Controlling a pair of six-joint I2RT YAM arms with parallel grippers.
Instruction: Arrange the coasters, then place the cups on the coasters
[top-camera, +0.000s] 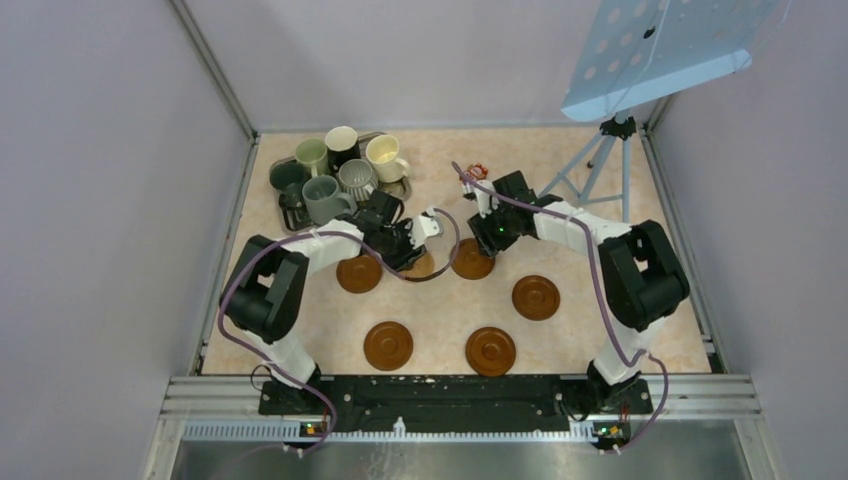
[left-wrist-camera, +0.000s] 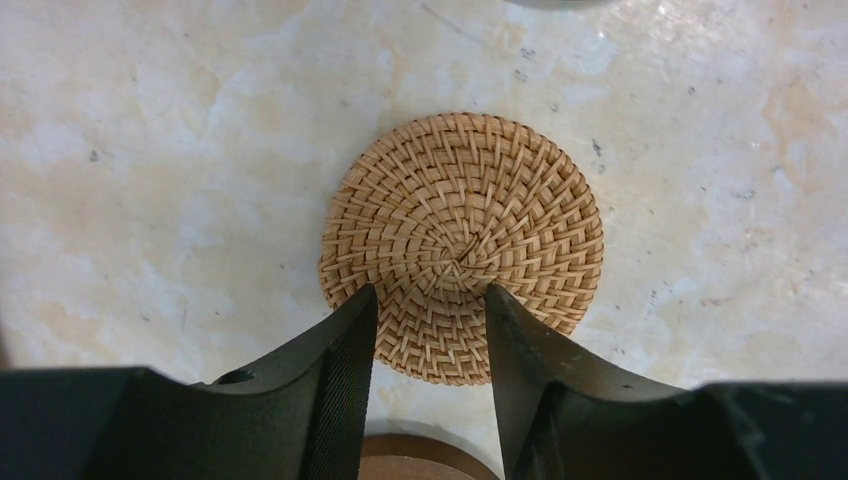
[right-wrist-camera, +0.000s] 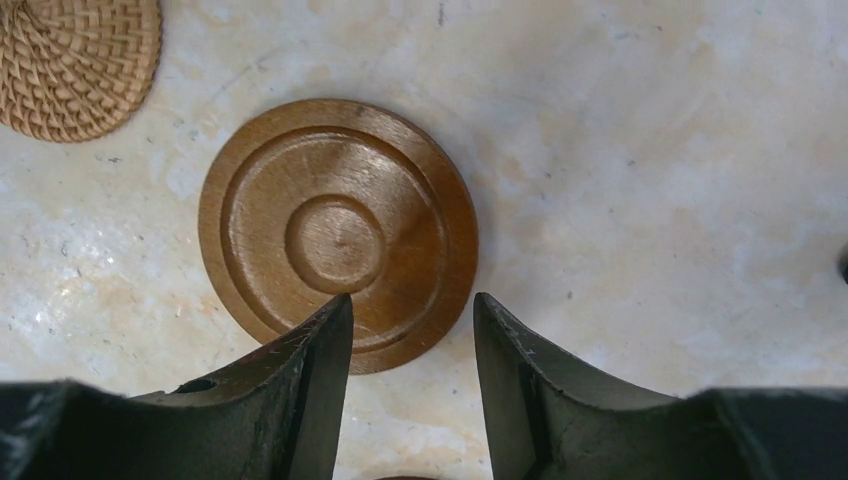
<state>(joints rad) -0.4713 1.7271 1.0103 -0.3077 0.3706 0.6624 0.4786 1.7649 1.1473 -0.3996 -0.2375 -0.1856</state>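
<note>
Left gripper (left-wrist-camera: 428, 298) hangs low over the tan woven coaster (left-wrist-camera: 462, 235), fingers partly apart with nothing clamped between them. The tips overlap the coaster's near edge, and whether they touch it I cannot tell. This coaster lies flat on the table (left-wrist-camera: 150, 180), about midway across and toward the far half. Right gripper (right-wrist-camera: 411, 300) is likewise partly open and empty, poised over a dark wooden coaster (right-wrist-camera: 338, 235) lying flat just right of the woven one, the two discs apart. One finger covers that disc's near edge; the other is over bare table beside it.

Four more dark coasters lie flat and apart from one another: a left coaster (top-camera: 359, 273) just beside the woven one, a right coaster (top-camera: 536, 297) slightly nearer, and a near-left coaster (top-camera: 388, 345) and near-right coaster (top-camera: 490, 351) in front of the arm bases.

All six cups stand crowded on a metal tray (top-camera: 286, 222) in the far left corner. The black cup (top-camera: 341, 140), pale green cup (top-camera: 312, 155) and cream cup (top-camera: 383, 155) are along the far side. The dark green cup (top-camera: 288, 178), ribbed grey cup (top-camera: 357, 178) and grey-blue cup (top-camera: 322, 198) are nearer. A small red packet (top-camera: 478, 172) lies on the table beyond the right gripper.
</note>
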